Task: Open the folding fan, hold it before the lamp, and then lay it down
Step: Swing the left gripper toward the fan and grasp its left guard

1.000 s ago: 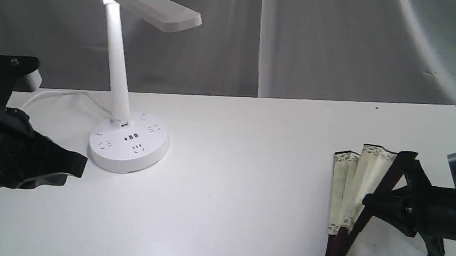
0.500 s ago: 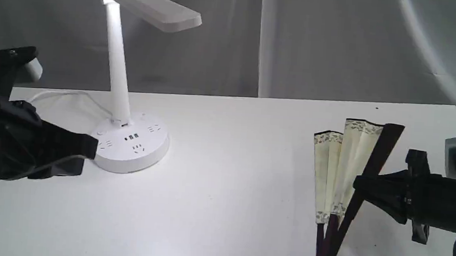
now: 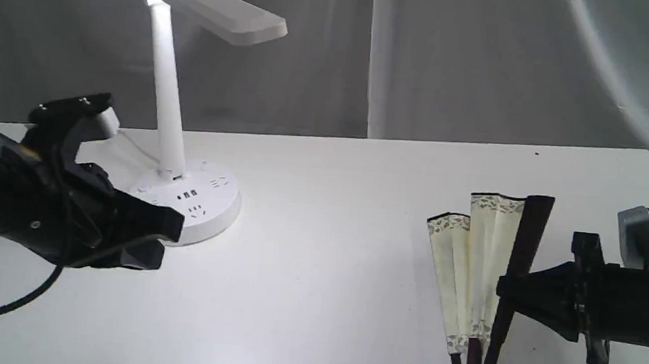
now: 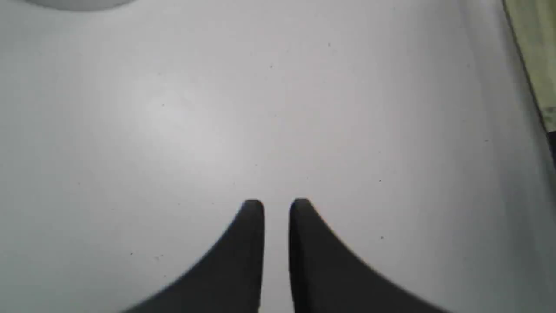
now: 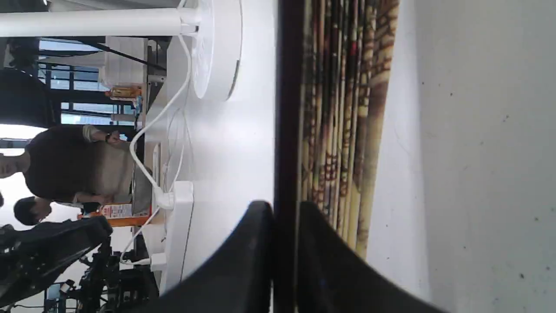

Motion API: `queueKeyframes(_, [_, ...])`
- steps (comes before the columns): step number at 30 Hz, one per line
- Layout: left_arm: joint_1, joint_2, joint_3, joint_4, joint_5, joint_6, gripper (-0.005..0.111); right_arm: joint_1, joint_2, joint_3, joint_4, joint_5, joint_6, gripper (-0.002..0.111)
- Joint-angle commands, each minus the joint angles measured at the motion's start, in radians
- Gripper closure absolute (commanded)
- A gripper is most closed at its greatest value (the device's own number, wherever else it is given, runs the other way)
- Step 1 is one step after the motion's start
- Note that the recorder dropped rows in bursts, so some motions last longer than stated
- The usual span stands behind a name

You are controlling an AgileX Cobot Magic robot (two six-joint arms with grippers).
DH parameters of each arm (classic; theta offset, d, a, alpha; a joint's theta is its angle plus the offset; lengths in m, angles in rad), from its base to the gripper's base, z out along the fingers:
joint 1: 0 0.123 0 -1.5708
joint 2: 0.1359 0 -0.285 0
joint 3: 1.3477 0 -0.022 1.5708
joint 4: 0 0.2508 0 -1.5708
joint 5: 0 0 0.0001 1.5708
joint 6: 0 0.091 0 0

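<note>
The lamp (image 3: 166, 96) stood lit near the back of the white table (image 3: 333, 217), its flat head angled out over the round base with its sockets. Well apart from the lamp, over on the right arm's side of the table, the folding fan (image 3: 481, 273) was held roughly upright and only partly spread. A few cream pleats with their patterned grey border fanned out on the lamp's side of one dark maroon guard (image 3: 526, 242). The ribs ran down together below the lower edge of what I could see. The right end effector (image 5: 285, 208) was pinching that guard, one black finger pressed to each side of it, with the bunched pleats lying just beside the grip on the side towards the lamp. The left end effector (image 4: 276, 204) hung low over the table just in front of the lamp's base, pointed towards the fan. Its two fingers (image 4: 252, 226) were a narrow slit apart, with bare table showing between them and nothing gripped.
</note>
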Motion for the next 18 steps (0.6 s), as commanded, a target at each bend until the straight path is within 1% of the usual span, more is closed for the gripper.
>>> queueKeyframes(1, [-0.069,0.043,-0.041,0.082,-0.002,-0.005,0.101,-0.004,-0.034,0.005,-0.011,0.032,0.009,0.108])
queueKeyframes(3, [-0.123,0.063,-0.059,0.136,-0.04,-0.037,0.101,-0.004,-0.061,0.005,-0.011,0.032,0.009,0.108])
queueKeyframes(5, [-0.176,0.083,-0.064,0.149,-0.112,-0.06,0.101,-0.004,-0.088,0.005,-0.014,0.032,0.009,0.108])
queueKeyframes(10, [-0.261,0.122,-0.065,0.133,-0.301,-0.022,0.1,-0.004,-0.13,0.005,-0.016,0.032,0.011,0.108])
queueKeyframes(14, [-0.334,0.153,-0.065,0.133,-0.459,0.047,0.094,-0.004,-0.143,0.005,-0.012,0.032,0.011,0.108])
queueKeyframes(18, [-0.379,0.187,-0.065,0.141,-0.602,0.069,0.09,-0.004,-0.141,0.005,-0.005,0.032,0.011,0.108])
